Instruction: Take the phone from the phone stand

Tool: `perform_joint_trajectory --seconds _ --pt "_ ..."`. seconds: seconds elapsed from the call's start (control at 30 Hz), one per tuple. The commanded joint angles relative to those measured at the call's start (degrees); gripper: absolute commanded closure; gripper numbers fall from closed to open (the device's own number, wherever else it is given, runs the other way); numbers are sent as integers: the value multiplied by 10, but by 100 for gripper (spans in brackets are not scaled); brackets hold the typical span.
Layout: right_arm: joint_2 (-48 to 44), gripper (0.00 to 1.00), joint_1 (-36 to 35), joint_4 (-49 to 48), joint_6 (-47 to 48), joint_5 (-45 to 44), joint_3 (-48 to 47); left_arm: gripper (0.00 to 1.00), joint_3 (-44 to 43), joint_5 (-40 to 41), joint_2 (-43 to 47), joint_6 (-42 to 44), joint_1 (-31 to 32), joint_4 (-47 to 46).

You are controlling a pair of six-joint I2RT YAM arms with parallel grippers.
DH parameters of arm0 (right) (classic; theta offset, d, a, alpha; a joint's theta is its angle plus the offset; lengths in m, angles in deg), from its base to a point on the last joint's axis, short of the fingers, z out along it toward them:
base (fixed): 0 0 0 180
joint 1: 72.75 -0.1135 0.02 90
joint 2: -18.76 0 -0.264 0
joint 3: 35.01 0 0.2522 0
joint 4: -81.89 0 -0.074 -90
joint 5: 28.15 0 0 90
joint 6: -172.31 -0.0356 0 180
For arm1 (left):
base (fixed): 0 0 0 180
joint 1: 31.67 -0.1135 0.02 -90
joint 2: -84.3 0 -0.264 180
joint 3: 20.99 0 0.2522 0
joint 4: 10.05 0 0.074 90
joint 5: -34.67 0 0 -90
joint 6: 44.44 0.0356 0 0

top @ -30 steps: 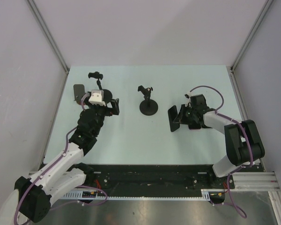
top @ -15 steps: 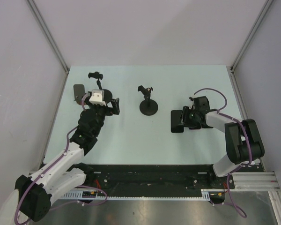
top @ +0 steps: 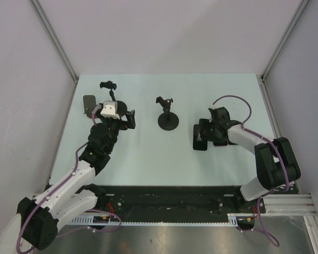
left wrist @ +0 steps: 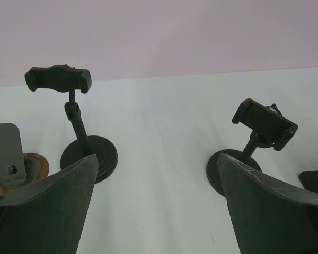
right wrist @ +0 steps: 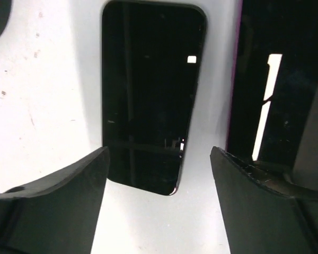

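The black phone (right wrist: 148,95) lies flat on the table, screen up, just ahead of my right gripper (right wrist: 159,159). That gripper is open, with nothing between its fingers. From above, the phone (top: 198,142) rests right of the phone stand (top: 168,114), under the right gripper (top: 205,130). The stand's clamp (left wrist: 265,124) is empty. My left gripper (left wrist: 156,211) is open and hovers left of the stand, as the top view of the left gripper (top: 129,118) also shows.
A second black stand (left wrist: 69,84) with an empty clamp stands at the back left. Beside it are a grey plate (left wrist: 2,148) and a brown ring (left wrist: 36,165). Another glossy black slab (right wrist: 262,79) lies right of the phone.
My right gripper has opened and let go of the phone. The phone was held tilted on edge a second ago and now lies flat on the table. The left arm has not moved.
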Motion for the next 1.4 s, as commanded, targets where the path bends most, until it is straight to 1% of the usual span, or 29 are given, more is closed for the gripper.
perform_joint_trajectory --seconds 0.0,0.07,0.1,0.17,0.33,0.53,0.77,1.13,1.37 --pt "-21 14 -64 31 19 -147 -57 0 5 -1 3 20 -2 -24" --pt "-16 11 -83 33 18 -177 -67 0 5 -1 4 20 -2 -24" --pt "-11 6 -99 33 20 -198 -75 0 5 -1 5 20 -2 -25" --pt "0 1 -116 36 27 -213 -83 0 6 -1 6 20 -2 -25" --pt "46 0 -171 50 40 -264 -114 0 5 -1 6 18 -2 -26" --pt "90 0 -207 69 59 -321 -134 0 7 -1 8 16 -2 -26" --pt "115 0 -200 88 83 -373 -134 0 8 -3 10 13 -2 -27" --pt "122 0 -145 67 97 -352 -134 0 9 -6 10 11 -1 -27" --pt "126 0 -126 53 111 -338 -134 0 9 -6 10 9 -2 -27"
